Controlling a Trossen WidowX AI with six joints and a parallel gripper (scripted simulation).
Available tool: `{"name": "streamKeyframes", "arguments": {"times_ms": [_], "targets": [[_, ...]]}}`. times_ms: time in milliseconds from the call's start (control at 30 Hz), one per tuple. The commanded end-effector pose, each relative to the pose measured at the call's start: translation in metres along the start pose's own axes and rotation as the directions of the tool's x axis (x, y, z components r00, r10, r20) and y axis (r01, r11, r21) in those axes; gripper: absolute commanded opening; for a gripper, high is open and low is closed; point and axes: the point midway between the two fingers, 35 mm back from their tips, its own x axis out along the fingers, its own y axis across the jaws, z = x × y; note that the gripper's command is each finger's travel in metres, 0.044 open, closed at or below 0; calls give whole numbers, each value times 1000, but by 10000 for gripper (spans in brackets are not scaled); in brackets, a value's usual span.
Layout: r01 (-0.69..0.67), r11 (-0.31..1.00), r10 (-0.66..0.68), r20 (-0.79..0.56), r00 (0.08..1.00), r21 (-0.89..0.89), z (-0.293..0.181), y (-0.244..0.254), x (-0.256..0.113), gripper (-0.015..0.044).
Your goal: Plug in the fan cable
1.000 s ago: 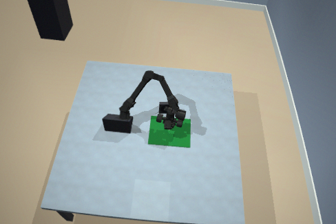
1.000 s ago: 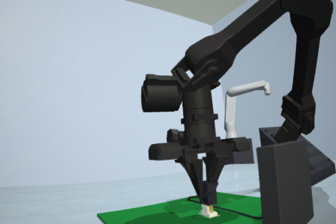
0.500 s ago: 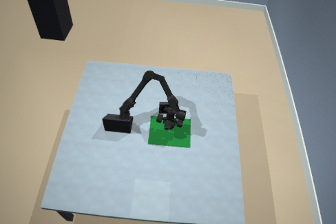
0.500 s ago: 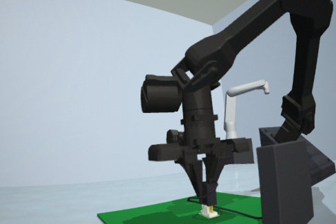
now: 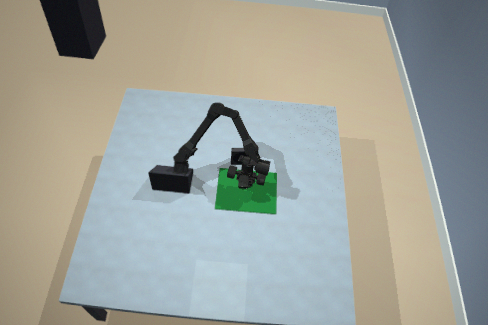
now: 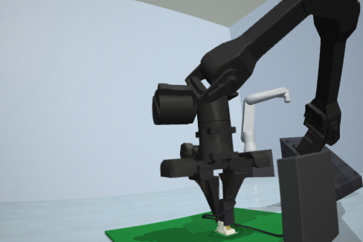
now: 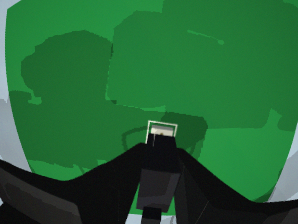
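The green board (image 5: 225, 202) (image 6: 126, 231) (image 7: 237, 150) lies on the table. The white fan header (image 6: 226, 231) (image 7: 161, 131) stands on it, its back wall rising behind the plug. My gripper (image 6: 222, 208) (image 7: 160, 152) points straight down and is shut on the dark plug (image 6: 227, 215), which is upright over the header. The plug's lower end is at the header, with a short bit of gold pin (image 6: 228, 227) showing beneath it. In the wrist view the plug covers most of the header. How far the pins are inside is hidden.
The black cable (image 6: 257, 229) runs from the plug area across the board towards a dark box (image 6: 306, 196), with a loop beside the fingers. Another dark box (image 5: 171, 179) carries the arm's base. A white arm (image 6: 249, 118) stands in the background.
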Motion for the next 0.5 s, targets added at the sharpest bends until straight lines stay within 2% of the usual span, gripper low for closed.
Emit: {"name": "streamKeyframes", "arguments": {"times_ms": [0,467], "targets": [[4,1000,-4,-2,1000,3,0,0,5,0],[4,1000,-4,-3,1000,3,0,0,11,0]]}}
